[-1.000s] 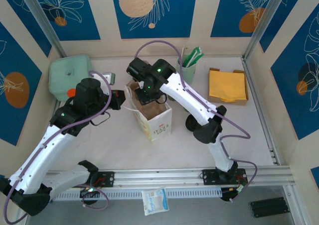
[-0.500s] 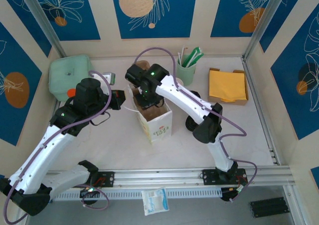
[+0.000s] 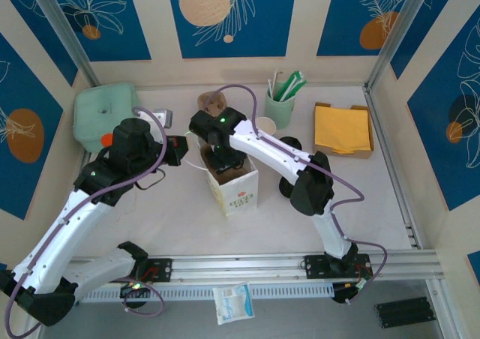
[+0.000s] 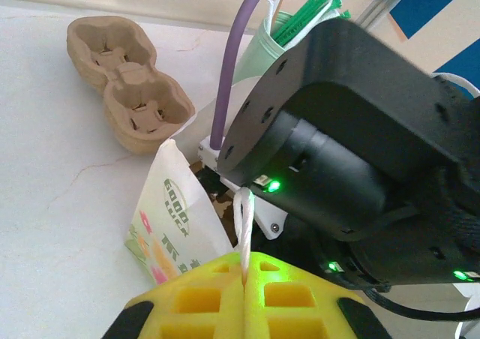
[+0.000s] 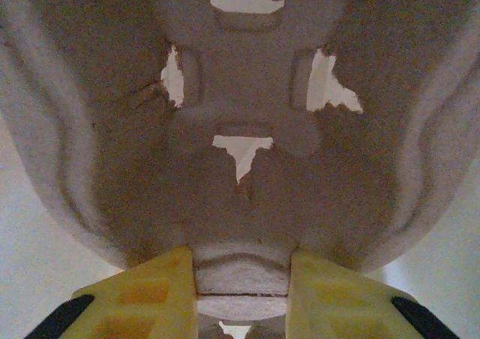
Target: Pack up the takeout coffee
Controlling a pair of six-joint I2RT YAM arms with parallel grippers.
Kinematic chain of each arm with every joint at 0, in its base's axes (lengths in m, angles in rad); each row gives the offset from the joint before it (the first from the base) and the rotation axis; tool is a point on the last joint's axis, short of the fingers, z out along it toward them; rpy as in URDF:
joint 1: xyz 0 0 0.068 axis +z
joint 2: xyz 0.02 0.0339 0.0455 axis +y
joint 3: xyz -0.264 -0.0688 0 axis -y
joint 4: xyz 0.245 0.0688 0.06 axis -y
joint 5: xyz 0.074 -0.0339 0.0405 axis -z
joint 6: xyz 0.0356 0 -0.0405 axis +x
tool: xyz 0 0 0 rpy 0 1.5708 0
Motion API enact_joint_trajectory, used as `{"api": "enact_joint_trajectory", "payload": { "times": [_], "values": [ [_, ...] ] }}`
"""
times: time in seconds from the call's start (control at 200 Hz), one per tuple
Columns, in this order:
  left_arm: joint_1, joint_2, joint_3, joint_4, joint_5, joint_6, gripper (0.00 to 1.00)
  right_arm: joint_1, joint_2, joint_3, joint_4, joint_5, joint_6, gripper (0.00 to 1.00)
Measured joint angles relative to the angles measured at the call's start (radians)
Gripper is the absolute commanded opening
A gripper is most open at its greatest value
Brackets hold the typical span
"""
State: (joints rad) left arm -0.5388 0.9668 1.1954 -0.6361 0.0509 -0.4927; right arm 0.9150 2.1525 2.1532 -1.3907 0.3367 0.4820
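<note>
Coffee cup (image 3: 292, 142), I think, sits out on bench (image 3: 172, 204) near straw cup (image 3: 281, 108), not packed yet. R pincer (image 5: 241, 268) grips pulp carrier (image 5: 240, 129) at bag (image 3: 238, 187) mouth. L pincer (image 4: 245, 273) is pinched shut on bag's handle (image 4: 242, 219).

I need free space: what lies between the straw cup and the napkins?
Nothing; in the top view the table between straw cup and napkins is bare.
</note>
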Motion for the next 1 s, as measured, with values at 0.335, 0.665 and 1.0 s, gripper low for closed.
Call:
{"api": "enact_joint_trajectory", "payload": {
  "times": [0.335,0.665,1.0],
  "values": [
    [0.000,-0.011,0.000,-0.001,0.000,0.000,0.00,-0.023,0.000,-0.126,0.097,-0.019,0.041,0.29],
    [0.000,-0.021,0.000,-0.008,0.000,0.000,0.00,-0.031,0.000,-0.193,0.170,-0.056,0.069,0.30],
    [0.000,-0.023,0.000,-0.010,0.000,-0.001,0.00,-0.033,0.000,-0.258,0.235,-0.080,0.085,0.38]
  ]
}}
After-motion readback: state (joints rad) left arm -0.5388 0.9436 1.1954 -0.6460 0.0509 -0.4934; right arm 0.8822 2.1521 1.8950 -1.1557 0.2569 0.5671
